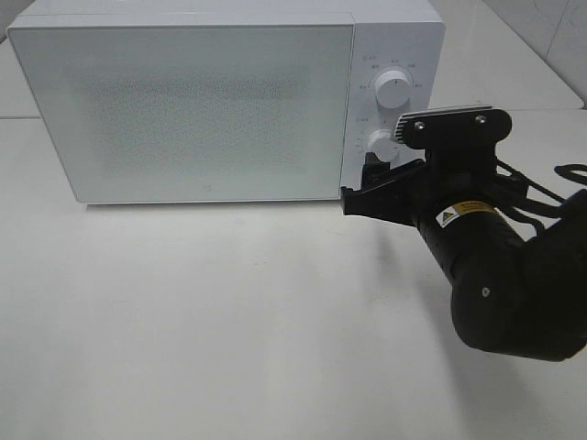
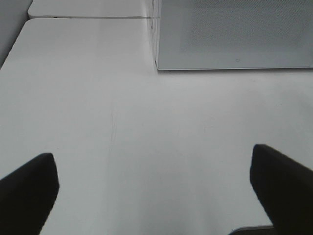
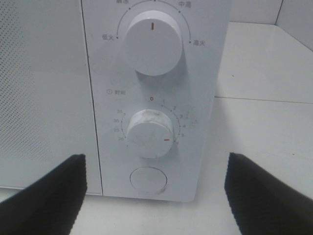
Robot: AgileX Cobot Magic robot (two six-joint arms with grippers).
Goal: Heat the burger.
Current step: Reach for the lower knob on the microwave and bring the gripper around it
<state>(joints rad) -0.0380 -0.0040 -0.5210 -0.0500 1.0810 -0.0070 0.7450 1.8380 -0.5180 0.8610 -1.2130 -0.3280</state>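
Observation:
The burger is out of view. The white microwave (image 1: pixel 183 101) stands at the back of the table with its door shut. My right gripper (image 1: pixel 371 183) hovers just in front of the control panel, below the timer knob (image 1: pixel 381 144). In the right wrist view the gripper (image 3: pixel 154 196) is open, its fingers (image 3: pixel 46 196) wide on either side of the timer knob (image 3: pixel 150 133) without touching it. That knob's red mark points to the lower right, away from the 0 at the top. My left gripper (image 2: pixel 156 196) is open over the bare table (image 2: pixel 122 122), holding nothing.
Above the timer sits the power knob (image 3: pixel 153 43), its red mark straight up. Below the timer is a round door button (image 3: pixel 148 179). The microwave's front lower corner (image 2: pixel 159 66) lies ahead of the left gripper. A table seam (image 1: pixel 514 110) runs behind the right arm.

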